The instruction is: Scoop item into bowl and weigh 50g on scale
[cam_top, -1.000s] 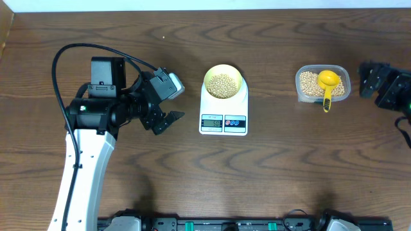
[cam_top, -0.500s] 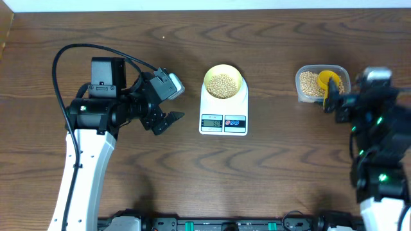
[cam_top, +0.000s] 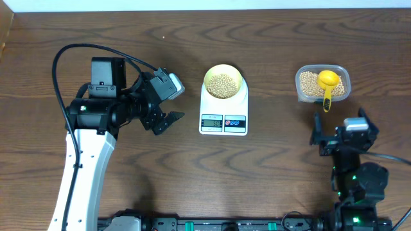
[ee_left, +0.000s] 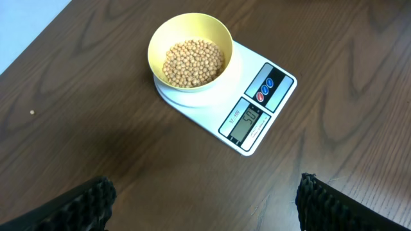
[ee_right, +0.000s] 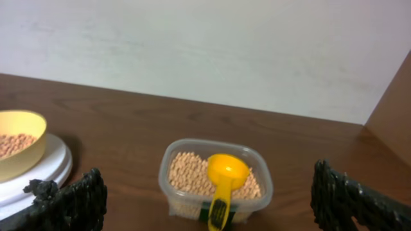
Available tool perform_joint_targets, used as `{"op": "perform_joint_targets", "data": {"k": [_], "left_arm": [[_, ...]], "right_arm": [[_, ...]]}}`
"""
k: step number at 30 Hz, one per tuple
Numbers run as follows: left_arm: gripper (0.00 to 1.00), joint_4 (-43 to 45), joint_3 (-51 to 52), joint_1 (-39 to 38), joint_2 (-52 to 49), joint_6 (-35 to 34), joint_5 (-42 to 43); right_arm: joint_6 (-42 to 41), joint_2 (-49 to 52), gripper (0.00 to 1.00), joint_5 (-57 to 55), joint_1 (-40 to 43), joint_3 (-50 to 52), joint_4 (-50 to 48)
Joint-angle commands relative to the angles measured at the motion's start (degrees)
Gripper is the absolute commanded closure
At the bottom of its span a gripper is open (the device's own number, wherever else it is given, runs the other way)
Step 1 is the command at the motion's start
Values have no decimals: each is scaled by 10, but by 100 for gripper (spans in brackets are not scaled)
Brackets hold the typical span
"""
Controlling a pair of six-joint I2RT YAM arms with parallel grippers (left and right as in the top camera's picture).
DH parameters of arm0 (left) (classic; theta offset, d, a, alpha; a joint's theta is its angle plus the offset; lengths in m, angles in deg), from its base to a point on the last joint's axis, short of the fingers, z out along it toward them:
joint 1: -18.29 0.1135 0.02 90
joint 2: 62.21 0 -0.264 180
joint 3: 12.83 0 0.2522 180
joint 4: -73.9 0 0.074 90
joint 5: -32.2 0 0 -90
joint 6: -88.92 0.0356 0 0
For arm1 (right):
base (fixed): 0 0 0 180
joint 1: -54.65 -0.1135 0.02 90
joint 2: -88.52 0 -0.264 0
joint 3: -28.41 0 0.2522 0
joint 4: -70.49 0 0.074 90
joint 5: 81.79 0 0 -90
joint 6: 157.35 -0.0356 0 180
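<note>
The left gripper point(ee_left: 205, 186) hangs with its fingers point(ee_left: 90, 202) spread wide and nothing between them, over bare table point(cam_top: 270, 167) just left of the scale point(ee_left: 209, 114) and angled toward it. The left arm point(cam_top: 87, 160) runs back from it to the front left corner, a black cable point(cam_top: 61, 58) looping over its joint. The right gripper point(ee_right: 207, 172) is likewise parted and empty. It hangs well above the table on the right side, about midway from front to back, and faces the far edge. The scale lies about midway between the left and right edges, somewhat nearer the far edge, with its display point(ee_left: 247, 122) and three buttons point(ee_left: 270, 86) turned to the front. The display shows digits that may read about fifty, though they are too small to be sure. The bowl point(ee_left: 189, 24) stands on the round platform at the far end of the scale, upright. The beans point(ee_left: 192, 63) lie in a shallow heap across its bottom. Well to the right of the scale, toward the far right corner, is a clear tub point(ee_right: 212, 142) holding more beans. A yellow scoop point(cam_top: 328, 79) rests on them, cup in the tub and handle sticking out over the front rim. The tub lies ahead of the right gripper and apart from it.
</note>
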Motion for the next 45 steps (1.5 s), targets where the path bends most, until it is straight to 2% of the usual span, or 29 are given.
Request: {"op": "perform_joint_targets", "data": {"k": [1, 8, 18, 45], "left_arm": [[8, -1, 2, 2, -4, -6, 7], [8, -1, 2, 2, -4, -6, 7], [8, -1, 2, 2, -4, -6, 7], [8, -1, 2, 2, -4, -6, 7]], "right_arm": [[7, -38, 1, -16, -16, 39, -14], [7, -109, 1, -16, -27, 103, -24], [5, -196, 1, -14, -26, 102, 103], [-4, -196, 1, -14, -26, 102, 101]]}}
